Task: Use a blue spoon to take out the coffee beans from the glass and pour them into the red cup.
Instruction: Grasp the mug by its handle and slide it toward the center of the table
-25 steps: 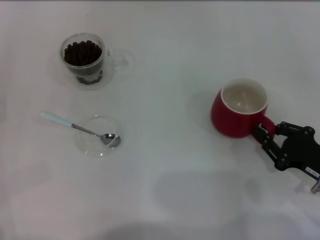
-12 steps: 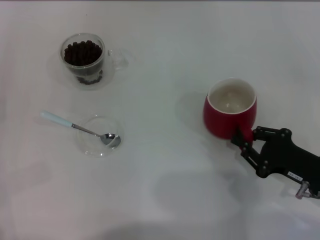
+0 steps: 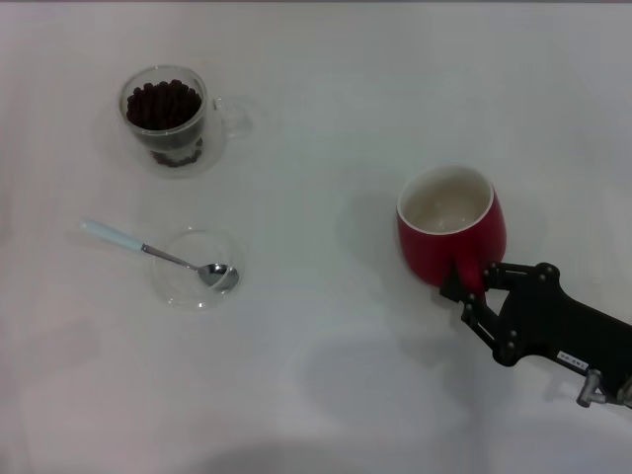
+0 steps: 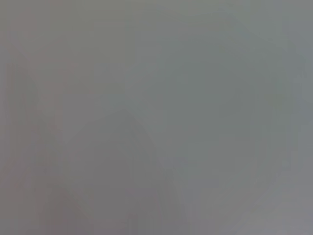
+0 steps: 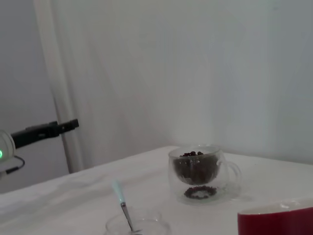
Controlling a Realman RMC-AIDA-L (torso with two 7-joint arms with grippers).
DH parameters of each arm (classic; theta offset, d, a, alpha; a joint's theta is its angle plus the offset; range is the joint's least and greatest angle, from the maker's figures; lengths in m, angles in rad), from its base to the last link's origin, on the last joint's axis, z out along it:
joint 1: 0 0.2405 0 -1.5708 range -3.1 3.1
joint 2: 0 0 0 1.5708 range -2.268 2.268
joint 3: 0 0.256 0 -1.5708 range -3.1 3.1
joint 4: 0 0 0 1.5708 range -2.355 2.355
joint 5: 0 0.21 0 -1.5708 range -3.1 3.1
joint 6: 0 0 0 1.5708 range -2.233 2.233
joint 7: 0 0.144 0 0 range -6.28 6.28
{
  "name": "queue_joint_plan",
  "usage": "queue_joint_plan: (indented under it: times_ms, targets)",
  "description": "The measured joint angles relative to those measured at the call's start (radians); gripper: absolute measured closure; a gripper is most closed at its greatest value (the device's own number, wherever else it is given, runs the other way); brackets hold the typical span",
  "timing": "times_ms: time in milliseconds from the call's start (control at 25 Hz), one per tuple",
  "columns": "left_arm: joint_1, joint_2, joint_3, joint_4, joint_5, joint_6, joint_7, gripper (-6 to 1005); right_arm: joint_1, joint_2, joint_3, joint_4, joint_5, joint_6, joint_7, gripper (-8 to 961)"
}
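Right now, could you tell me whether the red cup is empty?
Empty: the head view shows the red cup's bare white inside; the coffee beans fill the glass.

Red cup (image 3: 449, 232) tilted, empty; glass (image 3: 164, 114) w/ beans (image 3: 162, 103); spoon (image 3: 158, 253) in dish.

table (image 3: 326, 89): white | on it: glass (image 3: 164, 117), clear dish (image 3: 196, 269) | blue spoon (image 3: 148, 250) handle-end: in the air

no readable text, labels or numbers
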Motion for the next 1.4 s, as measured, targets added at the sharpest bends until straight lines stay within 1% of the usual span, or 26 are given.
queue_joint_plan:
  times_ms: [360, 600, 920, 1080, 1400]
  targets:
    - [0.007, 0.0, 0.0, 0.0, 0.001, 0.0, 0.0, 108, -0.013, 0.001, -0.003, -0.004, 0.006, 0.001, 0.026, 785]
    - [0.01, 0.0, 0.0, -0.001, 0.02, 0.002, 0.001, 107, -0.01, 0.0, -0.008, 0.0, 0.004, 0.056, 0.038, 794]
    - [0.01, 0.001, 0.0, -0.002, 0.029, 0.002, 0.004, 106, -0.008, -0.001, -0.063, -0.011, 0.001, 0.04, 0.038, 804]
    - [0.009, 0.001, 0.0, -0.001, 0.04, 0.001, 0.005, 106, -0.003, -0.001, -0.114, -0.036, 0.0, 0.039, 0.038, 811]
    - [0.007, 0.0, 0.0, 0.0, 0.04, 0.001, 0.006, 106, -0.001, 0.001, -0.166, -0.075, 0.0, 0.053, 0.043, 820]
